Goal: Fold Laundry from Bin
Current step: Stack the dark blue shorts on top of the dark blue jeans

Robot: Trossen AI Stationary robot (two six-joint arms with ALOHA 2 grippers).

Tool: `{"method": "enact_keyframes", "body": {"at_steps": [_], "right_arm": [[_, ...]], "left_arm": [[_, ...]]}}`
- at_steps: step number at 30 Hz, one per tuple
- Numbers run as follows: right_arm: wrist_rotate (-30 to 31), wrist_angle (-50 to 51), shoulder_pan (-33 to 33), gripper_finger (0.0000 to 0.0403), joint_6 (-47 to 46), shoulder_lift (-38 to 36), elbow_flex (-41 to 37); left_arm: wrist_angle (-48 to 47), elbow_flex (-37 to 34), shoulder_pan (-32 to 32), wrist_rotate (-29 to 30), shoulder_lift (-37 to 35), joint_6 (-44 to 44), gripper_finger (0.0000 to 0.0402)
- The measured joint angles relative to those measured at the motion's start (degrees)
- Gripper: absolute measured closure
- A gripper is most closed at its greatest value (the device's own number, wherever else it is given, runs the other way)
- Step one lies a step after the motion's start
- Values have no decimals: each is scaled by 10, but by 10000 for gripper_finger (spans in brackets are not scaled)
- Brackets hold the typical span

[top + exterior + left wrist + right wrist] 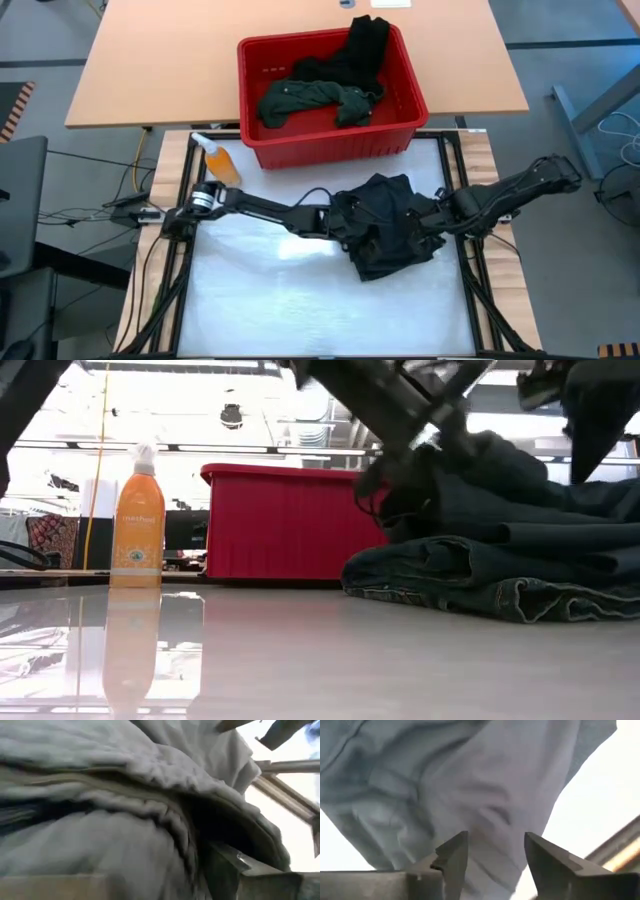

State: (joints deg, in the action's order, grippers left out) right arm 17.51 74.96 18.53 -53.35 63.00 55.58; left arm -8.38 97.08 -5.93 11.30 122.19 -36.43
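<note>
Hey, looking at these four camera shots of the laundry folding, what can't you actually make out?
- Left tool: in the high view it is lost against the dark jeans; its own wrist view is filled by cloth, so no grip can be judged.
- Bin contents: the low view shows only the red wall.
- Bottle label: too small to read.
- Right tool: jaws apart in its wrist view, but how far the fingertips are from the cloth is unclear.

- High view: overhead, facing down at a slant across the table [250, 300].
- Low view: at tabletop height, facing level toward the bin [280, 520].
- Wrist views: left very close against the jeans [125, 820], right looking down on them from above.
- Shared by high and low views: bin, jeans, orange bottle [137, 520].
</note>
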Motion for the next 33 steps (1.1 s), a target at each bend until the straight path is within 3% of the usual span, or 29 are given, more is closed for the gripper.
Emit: {"method": "enact_keyframes", "body": {"at_steps": [6,9,14,19,20,22,24,26,30,33], "right_arm": [[-11,116,20,170,-13,0,94],[6,123,31,177,-25,-1,133],[154,-58,85,187,22,-11,123],[293,-265,134,214,63,2,27],[312,-289,138,228,67,9,6],[348,-319,146,267,57,25,-32],[370,-324,152,326,25,40,-59],[391,-329,156,378,-8,56,-82],[424,-415,157,380,-29,108,-124],[376,-515,149,385,59,160,-134]], "left_arm": [[-139,0,-17,39,-69,8,263],[-177,0,-36,38,-87,25,263],[-197,0,-73,175,-105,85,263],[-176,-4,-71,280,-106,131,262],[-148,-12,-60,272,-107,144,262],[-80,-29,-27,199,-107,175,262],[-32,-37,9,136,-105,202,262],[0,-35,40,124,-92,217,262],[9,-36,78,67,-51,240,262],[-15,-38,83,18,-22,242,262]]}}
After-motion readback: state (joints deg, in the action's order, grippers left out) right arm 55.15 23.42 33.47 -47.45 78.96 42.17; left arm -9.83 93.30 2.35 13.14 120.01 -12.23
